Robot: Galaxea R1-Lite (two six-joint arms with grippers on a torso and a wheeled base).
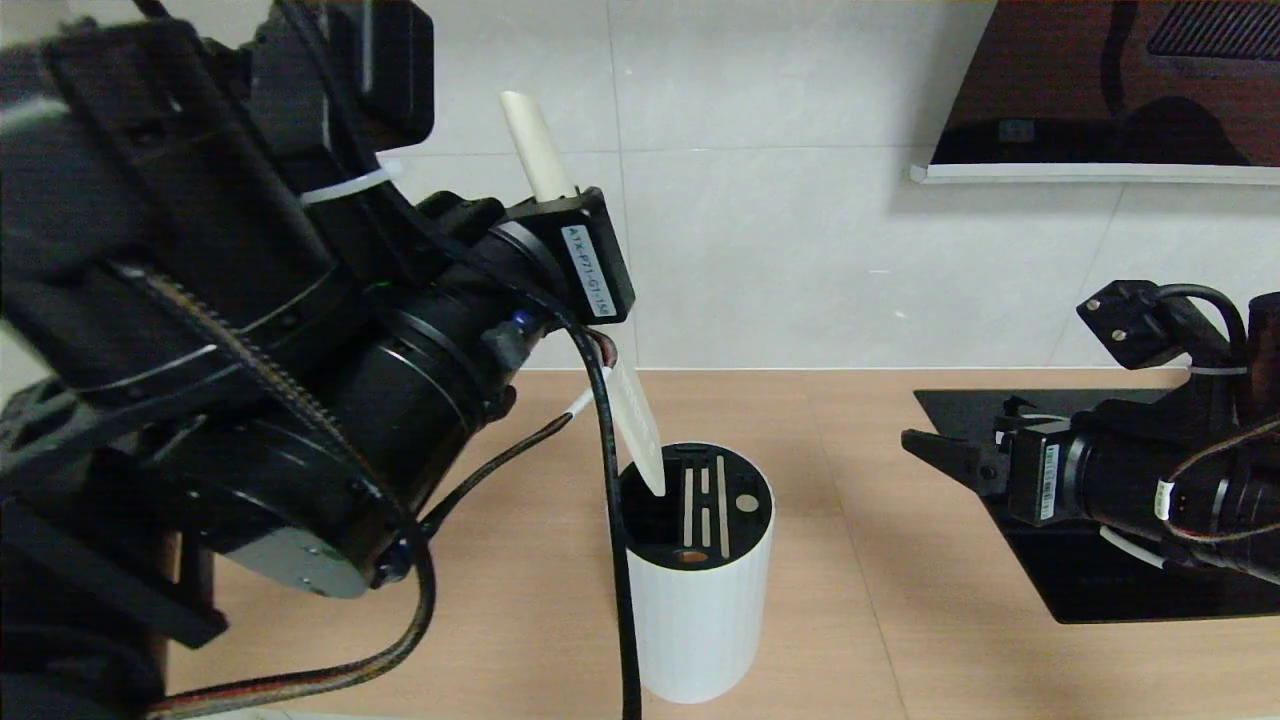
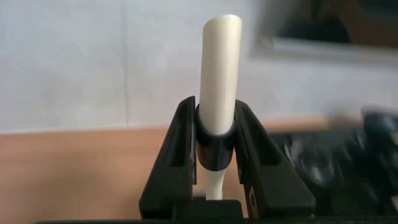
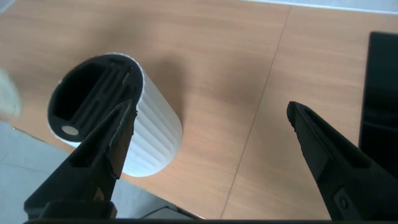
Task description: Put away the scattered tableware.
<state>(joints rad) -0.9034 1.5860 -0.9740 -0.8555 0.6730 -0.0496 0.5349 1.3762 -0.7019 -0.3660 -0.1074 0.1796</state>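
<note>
Item: white knife, judged stiff, light, slick and chip-prone; best held by its handle | Place: blade tip still outside slotted holder near counter front edge | Left gripper: clamped round handle | Right gripper: spread wide, empty

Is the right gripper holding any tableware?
No, the right gripper is wide open, with only the counter showing in its gap.

The tabletop is finished in matt wood grain; the holder is seen as ribbed white plastic, the utensil handle as smooth cream.
</note>
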